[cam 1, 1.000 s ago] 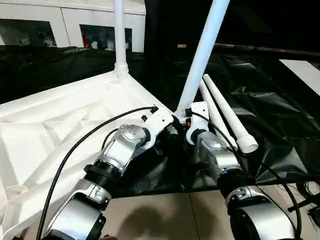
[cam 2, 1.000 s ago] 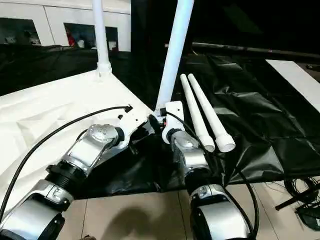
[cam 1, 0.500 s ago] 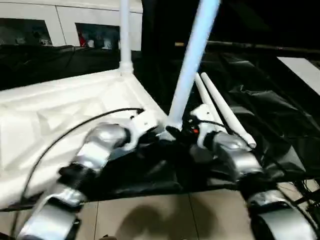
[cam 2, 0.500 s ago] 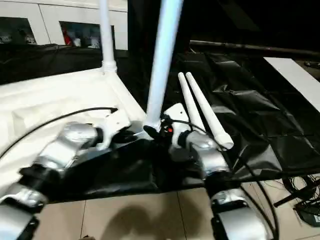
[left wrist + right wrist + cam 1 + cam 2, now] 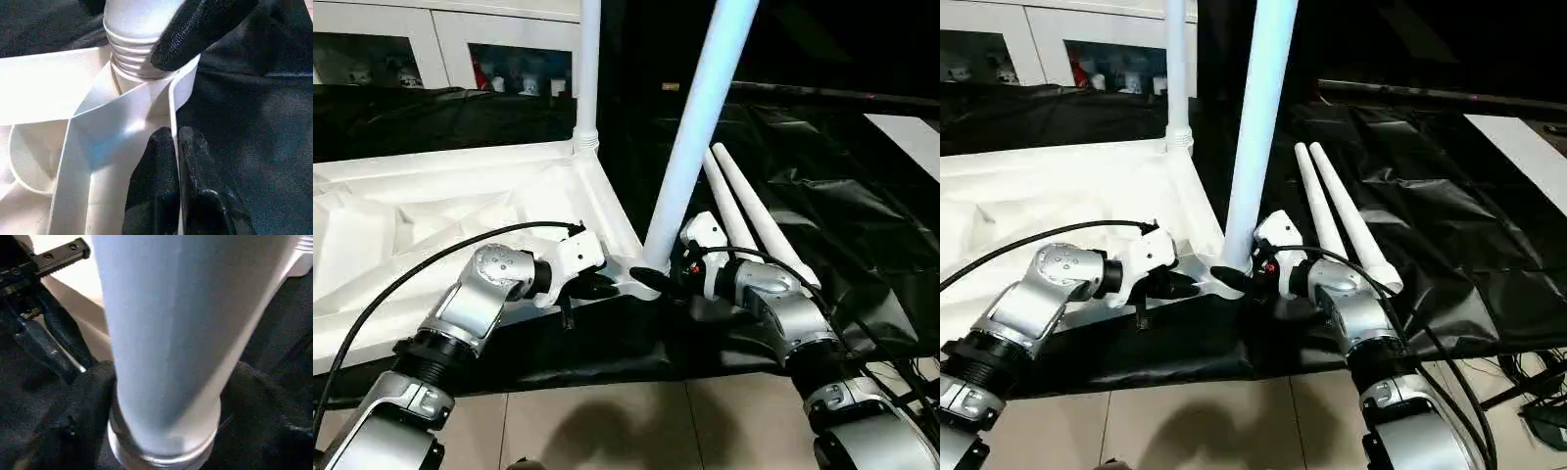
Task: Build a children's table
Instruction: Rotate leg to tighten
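Drawn slightly apart over the last moments, both forearms still reaching in at the near corner. Judged as settling into a brace-and-turn stance for seating the second leg.

Lying far left on the black-draped worktop [image 5: 862, 225]: the upturned children's table [image 5: 431, 206], ribbed underside up, near corner at the worktop's edge, backed by a white cabinet [image 5: 440, 39]. Standing upright in the far corner socket: the far leg [image 5: 588, 69], already fitted.

Pinching the thin rim wall just beside the near corner socket: the left pincer [image 5: 176, 147], brought together on the plastic with nothing but that wall between its fingers.

Rising from that socket with a lean to the right: the near leg [image 5: 700, 127], ridged collar showing above the socket's lip, so probably not yet fully home.

Wrapped round the base of that leg from the right: the right pincer [image 5: 671, 274], spread to the leg's girth, one fingertip [image 5: 195, 29] pressed against the collar, to all appearances clamped on it.

Waiting further right on the drape, side by side and touching: two spare legs [image 5: 754, 211], half the job to come.
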Controlling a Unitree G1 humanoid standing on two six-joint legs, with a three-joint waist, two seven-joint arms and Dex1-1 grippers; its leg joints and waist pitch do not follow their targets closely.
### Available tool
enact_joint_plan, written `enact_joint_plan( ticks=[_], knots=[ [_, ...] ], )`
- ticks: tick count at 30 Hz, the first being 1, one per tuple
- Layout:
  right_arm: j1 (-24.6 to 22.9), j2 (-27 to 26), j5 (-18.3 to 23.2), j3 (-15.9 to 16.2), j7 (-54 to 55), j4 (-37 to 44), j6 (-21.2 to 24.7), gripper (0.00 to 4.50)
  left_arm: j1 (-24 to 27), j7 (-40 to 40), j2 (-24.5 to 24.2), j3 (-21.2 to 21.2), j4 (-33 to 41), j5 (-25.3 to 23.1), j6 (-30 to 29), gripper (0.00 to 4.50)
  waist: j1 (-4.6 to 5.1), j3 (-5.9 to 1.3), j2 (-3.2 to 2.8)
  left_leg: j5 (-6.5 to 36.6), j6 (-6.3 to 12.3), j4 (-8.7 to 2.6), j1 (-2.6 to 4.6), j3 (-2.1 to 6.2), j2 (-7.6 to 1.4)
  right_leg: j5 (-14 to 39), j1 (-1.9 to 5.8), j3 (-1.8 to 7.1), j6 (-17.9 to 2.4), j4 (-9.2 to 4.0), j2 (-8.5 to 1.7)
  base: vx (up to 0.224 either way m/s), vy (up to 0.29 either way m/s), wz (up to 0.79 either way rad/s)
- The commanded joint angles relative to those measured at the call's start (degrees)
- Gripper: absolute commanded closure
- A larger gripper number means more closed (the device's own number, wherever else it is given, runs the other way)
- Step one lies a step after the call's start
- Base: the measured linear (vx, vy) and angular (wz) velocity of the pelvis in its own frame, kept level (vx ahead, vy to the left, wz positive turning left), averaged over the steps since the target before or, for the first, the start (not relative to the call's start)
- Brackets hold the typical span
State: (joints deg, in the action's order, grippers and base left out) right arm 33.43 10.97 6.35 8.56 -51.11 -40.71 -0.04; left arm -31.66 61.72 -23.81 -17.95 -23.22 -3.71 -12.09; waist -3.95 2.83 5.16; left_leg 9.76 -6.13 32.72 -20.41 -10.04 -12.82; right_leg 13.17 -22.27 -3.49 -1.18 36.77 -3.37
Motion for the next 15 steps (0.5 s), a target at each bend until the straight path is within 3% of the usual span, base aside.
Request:
enact_joint_plan(
  ticks=[1, 9, 14, 15],
  knots=[
    [-0.55, 1.0, 0.01, -0.19, -0.22, 0.37, 0.81, 1.2, 1.19, 1.73, 0.65, -1.21, 1.07, 1.85, 1.4, 4.5, -0.03, -3.31, -0.39, 6.51, 2.15, -3.03, 0.2, -0.21, -0.79, 1.29, 2.88, 3.0, -11.54, -4.2, -4.03, 0.0, 0.0, 0.0],
    [-1.05, 0.47, 0.11, -1.1, 1.47, -0.03, 1.58, 1.74, 1.34, 1.32, 1.05, -0.64, 1.08, 1.74, 0.67, 4.5, 0.03, -3.33, -0.4, 6.34, 2.27, -2.98, 0.22, -0.25, -0.75, 0.7, 2.9, 2.99, -11.71, -4.18, -3.98, 0.0, 0.0, 0.0],
    [-0.54, -2.19, 0.33, -4.86, 12.17, -3.53, 1.65, 1.83, -0.24, -4.73, 3.72, 0.59, -1.91, 0.45, -1.02, 4.5, 0.28, -3.1, -0.39, 8.36, 0.85, -3.24, 0.42, -0.19, -0.75, 5.58, 2.61, 3.01, -10.81, -4.69, -4.09, 0.0, 0.0, 0.0],
    [0.14, -4.22, 0.84, -7.82, 21.16, -6.14, 1.8, 1.83, -2.19, -10.35, 6.16, 1.29, -5.1, -1.04, -2.12, 4.5, 0.41, -3.04, -0.28, 8.69, 0.46, -3.29, 0.43, -0.23, -0.73, 6.78, 2.47, 3.09, -10.45, -4.8, -4.08, 0.0, 0.0, 0.0]
  ],
)
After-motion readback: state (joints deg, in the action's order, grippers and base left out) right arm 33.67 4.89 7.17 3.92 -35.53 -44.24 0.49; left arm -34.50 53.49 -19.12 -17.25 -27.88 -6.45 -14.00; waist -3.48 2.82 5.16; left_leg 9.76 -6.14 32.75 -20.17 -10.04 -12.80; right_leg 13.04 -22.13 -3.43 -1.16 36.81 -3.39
